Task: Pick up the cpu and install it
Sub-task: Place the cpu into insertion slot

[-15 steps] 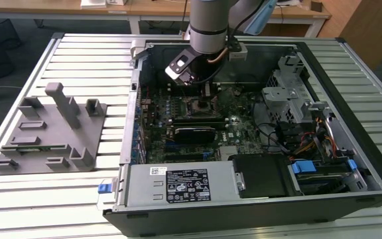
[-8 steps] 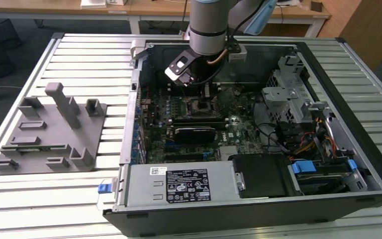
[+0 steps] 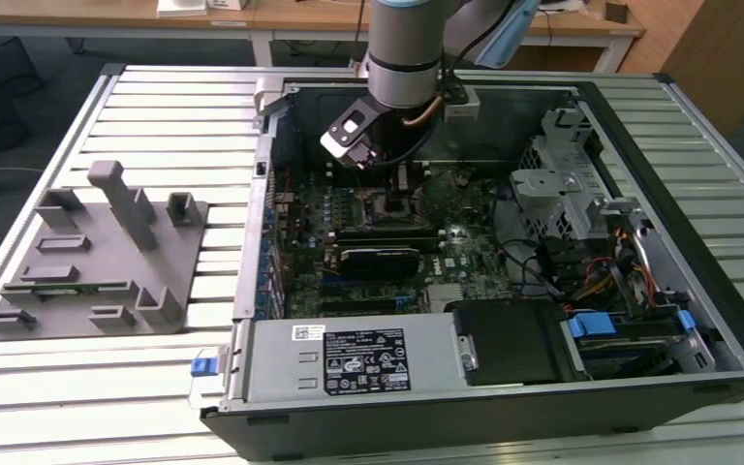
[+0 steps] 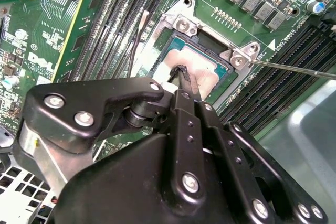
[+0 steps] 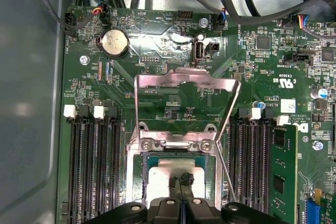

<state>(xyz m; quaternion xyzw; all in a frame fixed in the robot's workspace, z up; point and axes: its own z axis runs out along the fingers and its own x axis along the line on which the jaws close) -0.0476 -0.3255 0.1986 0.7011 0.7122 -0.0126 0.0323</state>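
Gripper (image 4: 184,73), tips pinched together, on cpu (image 4: 207,80) in socket (image 4: 181,24)

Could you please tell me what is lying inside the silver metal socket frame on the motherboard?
The cpu, a flat square chip with a shiny silver top, lies inside the silver metal socket frame. The black gripper covers part of it; whatever lies beneath is hidden.

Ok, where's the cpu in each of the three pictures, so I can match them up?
Exterior view: too small to make out; its socket sits under the pincer.
Second wrist view: cpu in the socket, at the pincer tip.
First wrist view: cpu in the socket, at the pincer tip.
Shared landmark: the socket.
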